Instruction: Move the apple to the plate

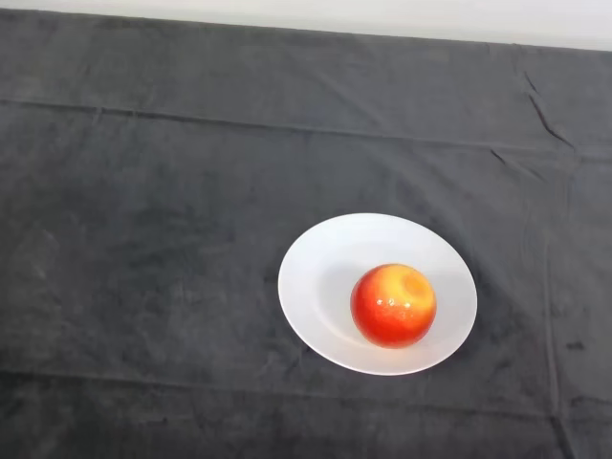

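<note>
A red and yellow apple [393, 305] rests on a white round plate [320, 277], a little toward the plate's near right side. The plate stands on the dark cloth right of the table's middle.
The dark cloth [143, 239] covers the whole table, with folds along the far side and the right. A pale wall strip [382, 14] runs beyond the table's far edge.
</note>
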Motion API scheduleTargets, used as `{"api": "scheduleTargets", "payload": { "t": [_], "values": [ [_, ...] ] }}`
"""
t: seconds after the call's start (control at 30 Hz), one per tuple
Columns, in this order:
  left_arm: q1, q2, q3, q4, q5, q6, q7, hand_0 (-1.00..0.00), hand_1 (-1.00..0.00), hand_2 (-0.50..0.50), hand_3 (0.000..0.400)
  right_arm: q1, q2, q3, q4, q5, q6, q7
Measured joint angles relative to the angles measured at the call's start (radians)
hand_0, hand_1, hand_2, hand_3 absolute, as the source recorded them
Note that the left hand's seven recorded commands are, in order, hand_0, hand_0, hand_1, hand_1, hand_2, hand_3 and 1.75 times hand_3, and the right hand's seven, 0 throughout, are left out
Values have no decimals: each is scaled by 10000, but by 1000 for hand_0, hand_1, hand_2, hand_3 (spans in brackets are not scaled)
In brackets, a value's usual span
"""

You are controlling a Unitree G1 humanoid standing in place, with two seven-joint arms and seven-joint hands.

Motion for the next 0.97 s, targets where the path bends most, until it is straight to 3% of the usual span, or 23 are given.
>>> {"api": "scheduleTargets", "payload": {
  "t": [0.97],
  "values": [
    [0, -1, 200, 0, 229, 35, -121, 0, 0, 0, 0, -1, 0, -2, 0, -2, 0, 0]
  ]
}}
